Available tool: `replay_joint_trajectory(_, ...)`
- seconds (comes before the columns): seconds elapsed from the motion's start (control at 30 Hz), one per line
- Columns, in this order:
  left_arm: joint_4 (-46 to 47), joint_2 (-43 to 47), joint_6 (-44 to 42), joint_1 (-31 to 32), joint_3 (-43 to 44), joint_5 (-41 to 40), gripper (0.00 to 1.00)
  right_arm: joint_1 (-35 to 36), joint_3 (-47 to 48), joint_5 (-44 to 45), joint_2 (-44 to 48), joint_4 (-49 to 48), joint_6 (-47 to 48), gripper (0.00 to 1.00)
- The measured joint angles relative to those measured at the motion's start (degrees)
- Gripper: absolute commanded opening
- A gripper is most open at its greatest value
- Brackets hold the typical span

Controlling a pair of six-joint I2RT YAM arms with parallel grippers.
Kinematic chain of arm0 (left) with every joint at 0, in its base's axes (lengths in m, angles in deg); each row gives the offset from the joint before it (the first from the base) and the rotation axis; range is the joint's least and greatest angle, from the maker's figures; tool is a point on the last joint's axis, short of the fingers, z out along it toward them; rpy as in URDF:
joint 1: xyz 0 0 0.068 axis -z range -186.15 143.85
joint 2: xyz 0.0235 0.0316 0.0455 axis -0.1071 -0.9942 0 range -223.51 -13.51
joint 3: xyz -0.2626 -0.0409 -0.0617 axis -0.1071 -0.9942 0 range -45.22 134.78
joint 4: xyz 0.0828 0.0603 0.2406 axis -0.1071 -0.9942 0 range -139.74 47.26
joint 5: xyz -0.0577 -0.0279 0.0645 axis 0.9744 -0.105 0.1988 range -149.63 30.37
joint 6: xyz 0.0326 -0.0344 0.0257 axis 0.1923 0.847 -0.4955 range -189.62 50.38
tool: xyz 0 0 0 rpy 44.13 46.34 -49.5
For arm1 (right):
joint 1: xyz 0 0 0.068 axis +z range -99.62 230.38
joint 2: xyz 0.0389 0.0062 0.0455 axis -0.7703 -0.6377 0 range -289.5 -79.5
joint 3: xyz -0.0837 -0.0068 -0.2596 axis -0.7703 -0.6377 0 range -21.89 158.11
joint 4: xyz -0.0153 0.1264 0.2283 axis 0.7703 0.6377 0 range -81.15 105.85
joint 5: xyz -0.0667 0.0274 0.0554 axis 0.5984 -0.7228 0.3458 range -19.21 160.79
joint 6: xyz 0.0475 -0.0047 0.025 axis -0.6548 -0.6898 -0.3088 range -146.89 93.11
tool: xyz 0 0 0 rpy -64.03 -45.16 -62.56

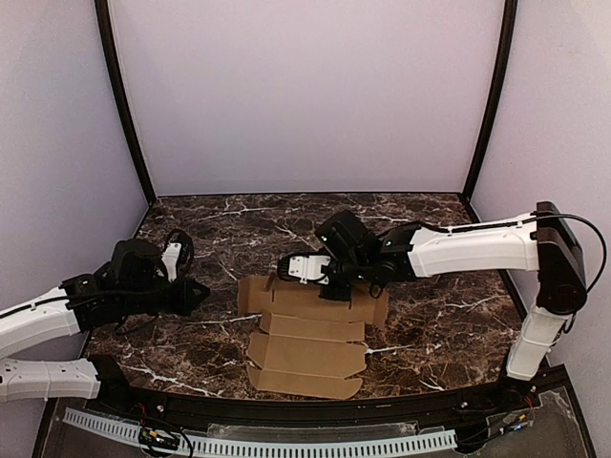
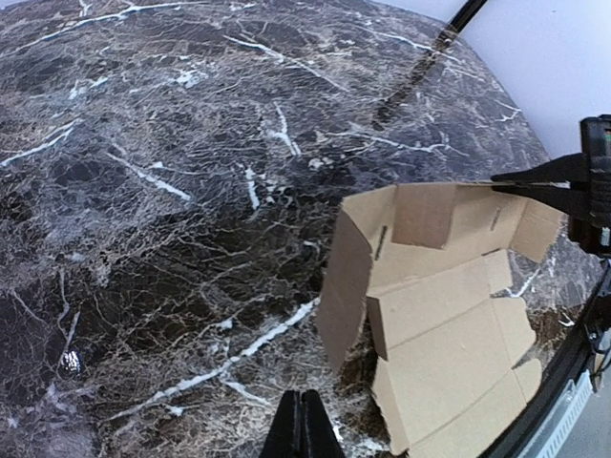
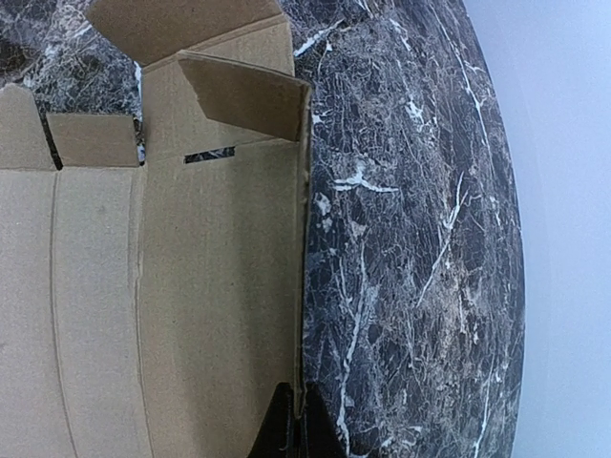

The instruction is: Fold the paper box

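Top external view: dark marble table (image 1: 449, 324) carries the paper box (image 1: 307, 345), a brown die-cut sheet lying mostly flat, with one long wall and an end flap raised, directly under the right gripper (image 3: 296, 431). Its fingers are pressed together at that wall's top edge; whether cardboard is pinched, cannot tell. Left gripper (image 2: 302, 431) clenched on itself, box ahead and to its right, apart.

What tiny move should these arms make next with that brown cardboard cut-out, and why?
Probably the right gripper should tip the far panel of the brown cardboard box blank upright along its crease: it sits shut at that partly raised edge, while the other panels lie flat on the dark marble table and the left gripper, shut, hangs apart.
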Motion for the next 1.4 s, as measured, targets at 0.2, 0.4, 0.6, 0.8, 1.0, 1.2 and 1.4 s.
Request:
replay_joint_trajectory(0.2,4.57,-7.28,-0.07,-2.91,-0.5,-1.44,0.01,1.18,-3.21,0.13,0.63,-1.49,0.42,0.0)
replay_joint_trajectory(0.4,16.17,-15.76,0.42,-7.85,-2.25,6.14,0.01,2.14,-5.57,0.57,3.08,-3.17,1.27,0.0)
replay_joint_trajectory(0.6,27.3,-24.98,1.73,-8.52,-3.13,15.76,0.01,3.28,-6.93,1.03,5.92,-4.85,1.79,0.0)
replay_joint_trajectory(0.8,36.22,-29.57,3.5,-8.55,-5.03,24.26,0.01,3.56,-7.52,1.18,7.72,-5.68,1.81,0.0)
replay_joint_trajectory(1.0,41.53,-30.21,4.52,-8.55,-6.29,30.27,0.01,3.61,-7.72,1.22,7.93,-6.16,1.73,0.0)
replay_joint_trajectory(1.2,43.89,-30.67,5.14,-8.55,-7.45,33.55,0.01,3.61,-7.72,2.01,7.93,-6.21,1.49,0.0)
replay_joint_trajectory(1.4,44.17,-30.36,5.18,-8.52,-8.94,33.9,0.01,3.65,-7.69,2.82,7.61,-6.43,0.96,0.0)
